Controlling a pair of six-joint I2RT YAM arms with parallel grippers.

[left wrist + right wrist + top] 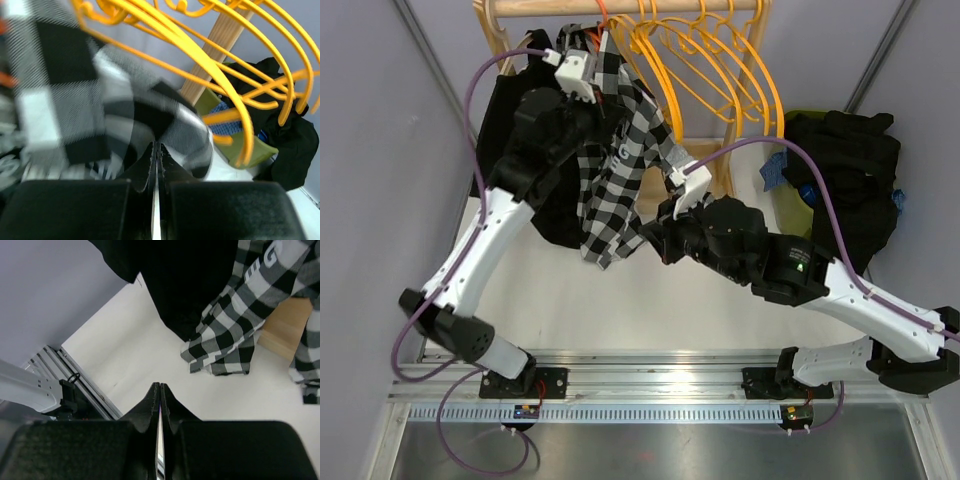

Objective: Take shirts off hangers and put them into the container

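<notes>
A black-and-white checked shirt hangs at the rack, its hem just above the table. My left gripper is up at its collar, jaws shut, with blurred checked cloth right at the tips and none visibly pinched. A black shirt hangs to the left. Several empty orange hangers fill the rail. My right gripper hovers high beside the checked shirt, shut on nothing. The olive-green container at the right holds black shirts.
The wooden rack rod spans the back, its post and base near the checked shirt. Grey walls close in both sides. A metal rail runs along the near edge. A blue cloth lies at the container's rim.
</notes>
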